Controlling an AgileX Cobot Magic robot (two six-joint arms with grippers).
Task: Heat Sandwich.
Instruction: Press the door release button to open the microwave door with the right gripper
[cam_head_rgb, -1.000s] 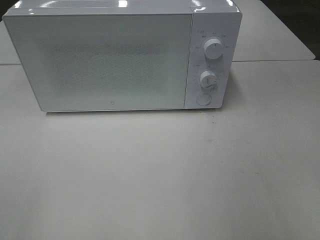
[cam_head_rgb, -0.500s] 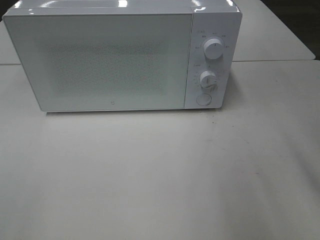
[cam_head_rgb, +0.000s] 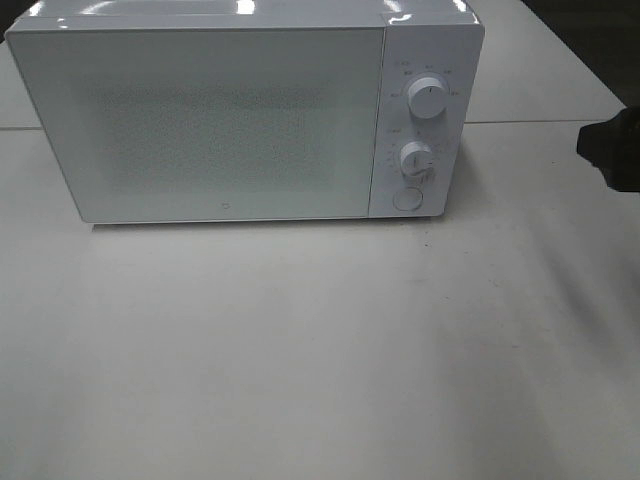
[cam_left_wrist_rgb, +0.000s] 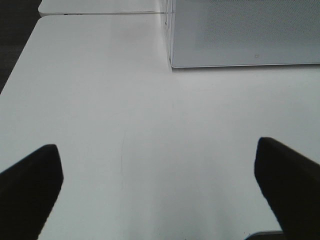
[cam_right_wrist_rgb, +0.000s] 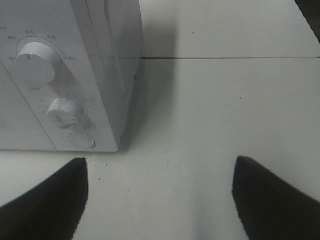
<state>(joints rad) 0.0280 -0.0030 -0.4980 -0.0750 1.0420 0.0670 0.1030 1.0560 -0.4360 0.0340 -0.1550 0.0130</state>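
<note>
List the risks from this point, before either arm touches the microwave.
1. The microwave door is shut, and the open right gripper hangs near the controls; aiming for the round button, it may nudge the lower knob just above instead.
2. A hard push might slide the microwave on the smooth table.
3. No sandwich shows in any view, so the next pick has no visible target.

White microwave (cam_head_rgb: 220, 120), door shut, on white table (cam_head_rgb: 300, 350).

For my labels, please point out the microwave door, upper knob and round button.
microwave door (cam_head_rgb: 210, 120), exterior high view, middle of its panel
upper knob (cam_head_rgb: 428, 100), exterior high view, centre of its face
round button (cam_head_rgb: 406, 199), exterior high view, its centre
</note>
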